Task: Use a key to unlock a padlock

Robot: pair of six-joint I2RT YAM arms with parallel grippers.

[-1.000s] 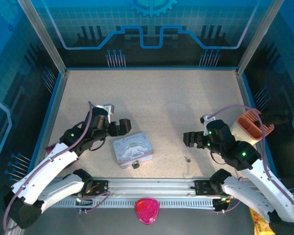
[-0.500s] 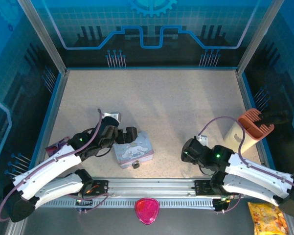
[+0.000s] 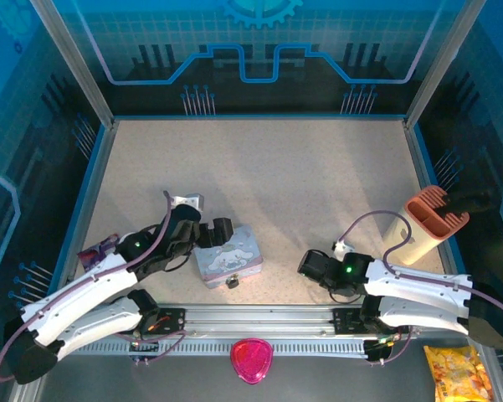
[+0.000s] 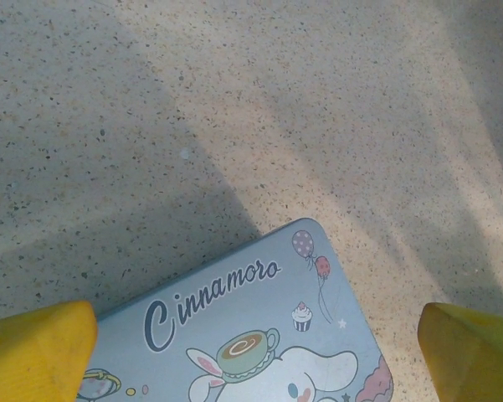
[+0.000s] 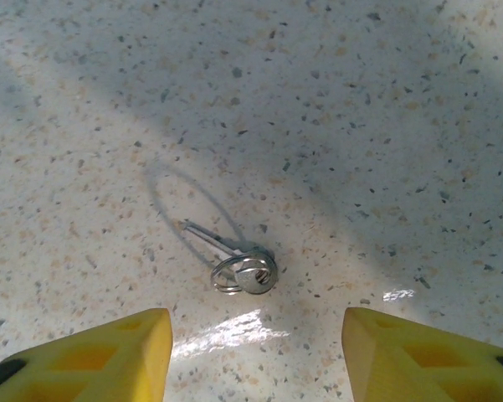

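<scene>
The key (image 5: 238, 266) is small and silvery, on a little split ring, and lies flat on the speckled table. My right gripper (image 5: 255, 360) hangs open just above it, one yellow fingertip (image 5: 100, 352) on each side and the key slightly ahead of them. In the top view the right gripper (image 3: 311, 266) is low over the spot where the key lies. The padlock (image 3: 232, 283) is a tiny dark block against the near edge of the pale blue cartoon tin (image 3: 228, 255). My left gripper (image 3: 213, 233) is open over the tin's (image 4: 251, 343) far left edge, holding nothing.
A beige cup with an orange insert (image 3: 427, 222) stands at the right edge. A metal rail (image 3: 259, 318) runs along the near side, with a pink heart-shaped object (image 3: 251, 360) and a snack bag (image 3: 456, 373) in front of it. Blue walls border the table.
The right arm has swung down and left, bringing its gripper low over the key. The left gripper has moved only a little.
</scene>
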